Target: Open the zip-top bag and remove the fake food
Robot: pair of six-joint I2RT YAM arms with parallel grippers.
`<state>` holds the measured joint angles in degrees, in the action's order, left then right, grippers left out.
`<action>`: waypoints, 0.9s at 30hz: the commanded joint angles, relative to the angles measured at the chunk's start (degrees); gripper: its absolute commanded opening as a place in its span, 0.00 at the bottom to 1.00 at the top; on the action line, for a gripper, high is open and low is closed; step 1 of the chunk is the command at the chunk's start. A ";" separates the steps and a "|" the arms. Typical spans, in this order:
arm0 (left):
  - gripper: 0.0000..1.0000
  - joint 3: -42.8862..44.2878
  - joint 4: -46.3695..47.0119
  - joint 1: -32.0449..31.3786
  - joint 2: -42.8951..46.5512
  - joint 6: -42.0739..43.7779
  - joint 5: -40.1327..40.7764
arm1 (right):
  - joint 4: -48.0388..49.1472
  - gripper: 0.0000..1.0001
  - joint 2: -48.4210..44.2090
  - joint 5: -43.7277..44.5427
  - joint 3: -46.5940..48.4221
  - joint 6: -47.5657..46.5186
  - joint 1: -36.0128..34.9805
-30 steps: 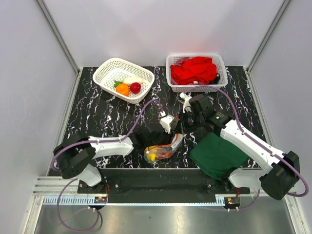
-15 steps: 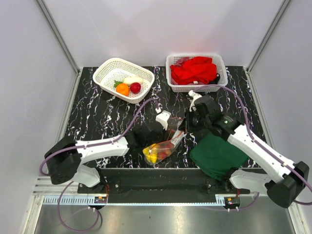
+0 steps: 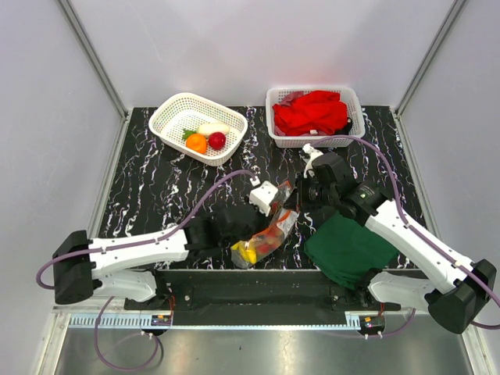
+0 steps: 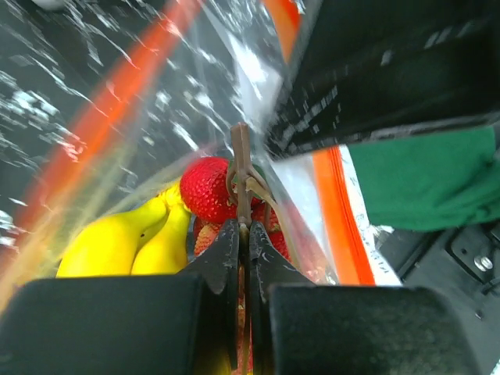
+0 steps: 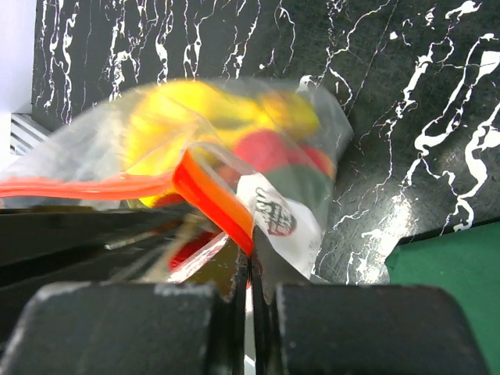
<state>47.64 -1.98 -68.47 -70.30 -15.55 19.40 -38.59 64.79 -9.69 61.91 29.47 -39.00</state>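
Observation:
The zip-top bag lies tilted between both grippers near the table's front, its orange-red zip strip pulled apart. Inside it are yellow bananas and a reddish lychee bunch. My left gripper reaches into the bag mouth and is shut on the bunch's brown stem; it shows in the top view. My right gripper is shut on the bag's zip edge, just right of the bag in the top view. An orange, a red apple and a pale piece lie in the white basket.
A second white basket at the back right holds a red cloth. A dark green folded cloth lies at the front right, under the right arm and next to the bag.
The left gripper has shut on the bunch in the bag and moved up. The bag was lifted and shifted a little. The right gripper moved slightly right, then held still.

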 commanded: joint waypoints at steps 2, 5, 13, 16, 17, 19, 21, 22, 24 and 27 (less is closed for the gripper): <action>0.00 2.46 4.70 -0.18 5.44 7.19 11.70 | 1.15 0.00 -0.55 -1.63 1.02 -0.64 -0.28; 0.00 1.93 6.28 -0.18 6.05 9.65 15.23 | 1.50 0.00 -0.29 -3.92 1.37 -1.09 -0.28; 0.00 9.91 8.66 -0.18 3.24 12.12 11.72 | 3.78 0.00 3.49 -7.71 1.11 -2.05 -0.28; 0.00 12.91 8.13 -0.09 3.24 12.65 8.57 | 4.22 0.00 4.20 -7.01 0.49 -1.88 -0.20; 0.00 14.83 7.17 -0.09 3.33 13.17 7.25 | 4.31 0.00 4.20 -5.87 0.14 -1.79 -0.28; 0.00 16.78 6.38 0.00 4.47 13.26 4.00 | 4.66 0.00 4.03 -4.73 -0.21 -1.26 -0.28; 0.00 18.10 6.72 0.44 5.87 14.23 2.23 | 5.01 0.00 4.37 -3.49 -0.39 -1.00 -0.20; 0.00 18.63 6.64 0.61 6.23 14.67 3.09 | 5.36 0.00 4.55 -3.58 -0.30 -1.00 -0.28; 0.00 20.21 6.37 1.49 6.58 17.29 5.11 | 6.50 0.00 4.20 -4.02 -0.56 -0.74 -0.28; 0.00 21.01 7.42 3.95 6.14 21.95 8.02 | 7.12 0.00 4.11 -5.07 0.05 -1.08 -0.28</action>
<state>63.35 -3.20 -66.81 -67.00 0.27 25.56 -33.61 68.97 -15.44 61.78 28.86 -39.00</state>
